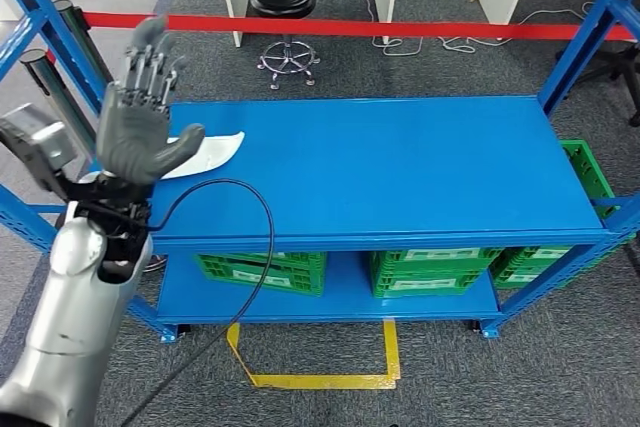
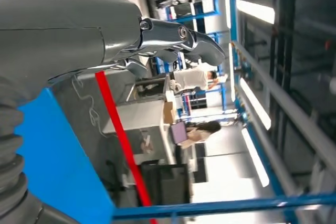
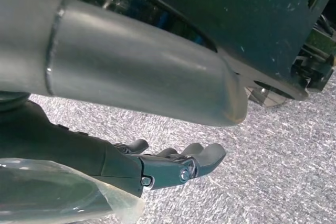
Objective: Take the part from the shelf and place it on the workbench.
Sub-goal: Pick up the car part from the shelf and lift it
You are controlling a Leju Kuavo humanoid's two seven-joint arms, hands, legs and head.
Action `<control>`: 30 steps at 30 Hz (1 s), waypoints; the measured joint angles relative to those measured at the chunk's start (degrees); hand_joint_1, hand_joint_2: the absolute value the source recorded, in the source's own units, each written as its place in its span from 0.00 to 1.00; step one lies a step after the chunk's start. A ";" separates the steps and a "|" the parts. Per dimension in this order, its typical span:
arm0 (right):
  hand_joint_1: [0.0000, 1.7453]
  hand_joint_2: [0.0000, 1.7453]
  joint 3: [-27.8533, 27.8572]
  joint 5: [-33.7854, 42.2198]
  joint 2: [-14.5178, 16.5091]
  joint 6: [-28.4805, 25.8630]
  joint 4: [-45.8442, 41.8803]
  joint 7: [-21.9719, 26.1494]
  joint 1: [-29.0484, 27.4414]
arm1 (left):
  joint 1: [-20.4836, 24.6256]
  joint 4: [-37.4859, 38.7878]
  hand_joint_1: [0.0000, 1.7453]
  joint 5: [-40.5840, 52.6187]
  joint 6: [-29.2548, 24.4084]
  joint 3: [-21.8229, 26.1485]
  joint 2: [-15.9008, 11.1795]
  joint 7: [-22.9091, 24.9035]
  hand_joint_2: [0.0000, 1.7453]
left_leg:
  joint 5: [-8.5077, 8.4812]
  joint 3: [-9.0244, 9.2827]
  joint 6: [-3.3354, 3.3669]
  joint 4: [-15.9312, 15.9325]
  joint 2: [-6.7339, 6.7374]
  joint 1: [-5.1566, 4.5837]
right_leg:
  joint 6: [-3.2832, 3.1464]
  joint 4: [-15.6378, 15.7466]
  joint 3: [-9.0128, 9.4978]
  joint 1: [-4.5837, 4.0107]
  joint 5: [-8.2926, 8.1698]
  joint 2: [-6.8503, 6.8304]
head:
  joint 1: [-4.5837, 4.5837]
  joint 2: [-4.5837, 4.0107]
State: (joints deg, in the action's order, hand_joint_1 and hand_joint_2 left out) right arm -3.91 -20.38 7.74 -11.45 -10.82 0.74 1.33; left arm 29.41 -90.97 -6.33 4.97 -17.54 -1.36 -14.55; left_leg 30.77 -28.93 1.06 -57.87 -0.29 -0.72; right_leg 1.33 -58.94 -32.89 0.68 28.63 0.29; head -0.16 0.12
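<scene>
The part (image 1: 217,151) is a flat white curved piece lying on the top board of the blue shelf (image 1: 392,167), near its left end. My left hand (image 1: 140,117) is raised in front of it, palm toward me, fingers spread and empty. Its thumb overlaps the part's left end in the head view, so I cannot tell whether they touch. In the left wrist view the left hand's fingers (image 2: 178,38) point away into the hall. My right hand (image 3: 170,163) hangs over grey carpet, fingers stretched out and holding nothing.
Green crates (image 1: 264,272) stand on the lower shelf board, and another (image 1: 585,172) sits behind the right end. A black cable (image 1: 260,247) loops from my left arm. A black stool (image 1: 283,2), red tape (image 1: 362,27) and white table legs lie beyond. Yellow floor marking (image 1: 324,379) lies in front.
</scene>
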 joint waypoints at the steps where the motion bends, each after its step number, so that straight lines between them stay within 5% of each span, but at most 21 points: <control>1: 0.00 0.00 0.00 -0.11 0.00 0.17 0.00 -0.08 0.02 | 0.99 0.75 0.00 1.36 -0.46 -0.73 -0.31 0.26 1.00 | 0.00 0.00 0.00 0.00 0.00 0.00 | 0.00 0.00 0.00 0.00 0.00 0.01 | 0.00 0.00; 7: 0.00 0.00 0.00 -0.55 0.00 0.87 0.01 -0.73 0.08 | 5.60 6.09 0.00 11.15 -4.27 -3.87 -2.08 1.17 1.00 | 0.00 0.00 0.00 0.00 0.02 0.01 | 0.00 0.00 -0.01 0.00 0.00 0.02 | 0.01 -0.01; 11: 0.00 0.00 -0.01 -0.74 0.00 1.11 0.02 -1.04 0.09 | 8.64 10.34 0.00 17.72 -6.62 -5.57 -3.18 1.84 0.00 | 0.00 0.00 0.00 0.00 0.02 0.01 | 0.00 -0.01 -0.01 -0.01 0.00 0.03 | 0.01 0.00; 30: 0.00 0.00 -0.03 -1.94 0.02 2.79 0.02 -3.70 0.06 | 22.85 37.47 0.00 45.97 -11.61 -11.82 -9.58 5.14 0.00 | -0.01 -0.01 -0.01 0.00 0.06 0.01 | 0.00 -0.05 -0.01 0.00 0.00 0.08 | 0.01 0.00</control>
State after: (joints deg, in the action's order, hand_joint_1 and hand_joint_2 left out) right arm -3.94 -22.33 7.76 -8.67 -10.80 -2.96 1.39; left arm 52.27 -53.50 39.64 -6.64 -29.36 -10.94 -9.41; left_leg 30.76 -28.93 1.05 -57.87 -0.23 -0.71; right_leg 1.32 -58.99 -32.90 0.68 28.63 0.36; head -0.16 0.12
